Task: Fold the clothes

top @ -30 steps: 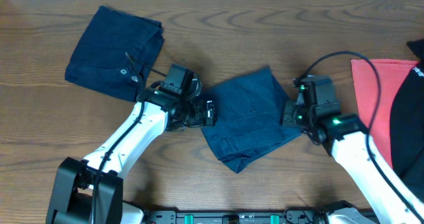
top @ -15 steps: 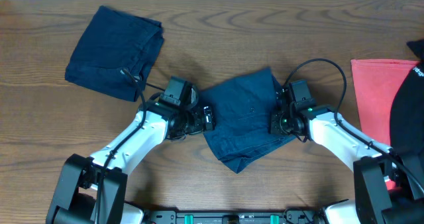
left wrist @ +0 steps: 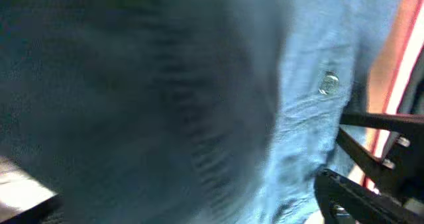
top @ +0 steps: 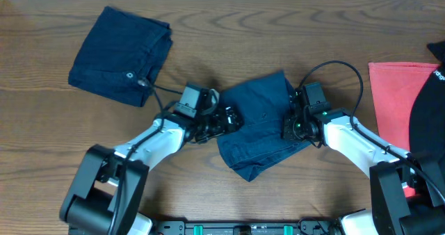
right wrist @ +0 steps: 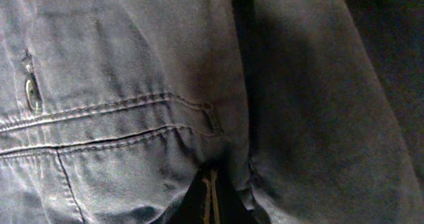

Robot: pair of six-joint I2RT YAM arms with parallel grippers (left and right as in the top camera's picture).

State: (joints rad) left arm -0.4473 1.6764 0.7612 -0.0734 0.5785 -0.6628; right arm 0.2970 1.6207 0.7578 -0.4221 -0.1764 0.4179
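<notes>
While the right gripper (top: 287, 128) stays at the right edge of the rumpled denim garment (top: 261, 124) at mid-table, the left gripper (top: 233, 118) has slid rightward onto its left edge. The left's fingers are apart and the right's are closed. A folded denim garment (top: 118, 54) lies near the far left corner.

Two denim garments lay on the one table (top: 42, 158): a folded garment (top: 119, 54) and a rumpled garment (top: 261, 127). I counted two hands, the left hand (top: 231, 117) and right hand (top: 287, 128), one red cloth (top: 391, 103) and one black object (top: 427, 127)
</notes>
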